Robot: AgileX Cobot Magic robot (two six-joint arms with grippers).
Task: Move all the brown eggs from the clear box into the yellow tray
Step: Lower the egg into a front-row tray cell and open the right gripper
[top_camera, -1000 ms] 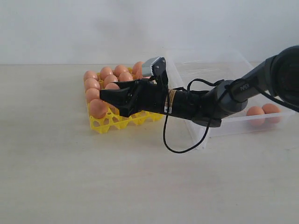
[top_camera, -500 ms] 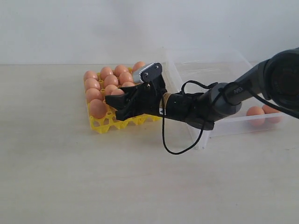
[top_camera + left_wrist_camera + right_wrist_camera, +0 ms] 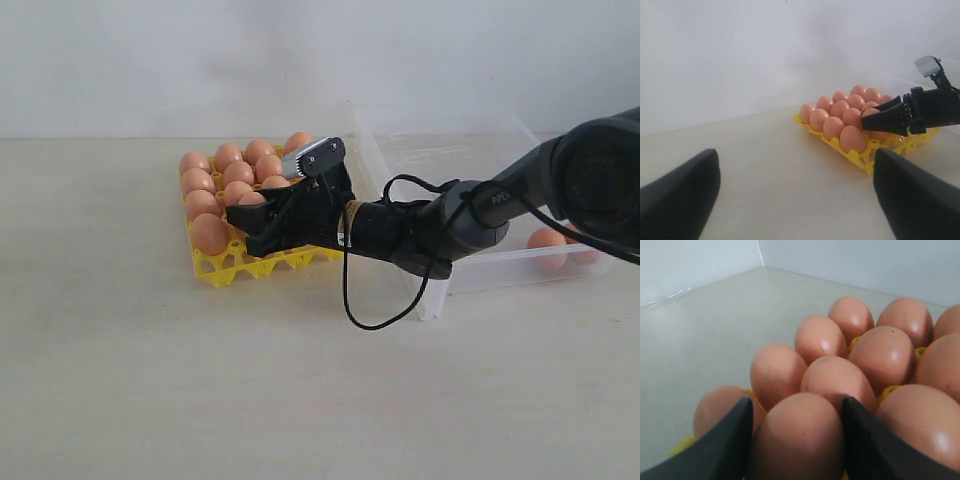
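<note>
Pinching one brown egg (image 3: pixel 800 440) in my right claw (image 3: pixel 795 405), a finger pressed on each side, down among the seated eggs (image 3: pixel 228 156) in the yellow tray (image 3: pixel 215 268). Can't tell if it sits in a cup. The clear box (image 3: pixel 500 265) is just beside the tray, two eggs (image 3: pixel 548 245) inside. My left claw (image 3: pixel 795 152) is spread wide over the counter (image 3: pixel 150 380), well apart from the tray.

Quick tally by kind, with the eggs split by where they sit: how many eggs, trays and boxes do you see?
Brown eggs at the yellow tray: 14, one of them held by the right gripper
Brown eggs in the clear box: 2
Yellow trays: 1
Clear boxes: 1
Total: 18 things, 16 of them eggs; the arm may hide more.
</note>
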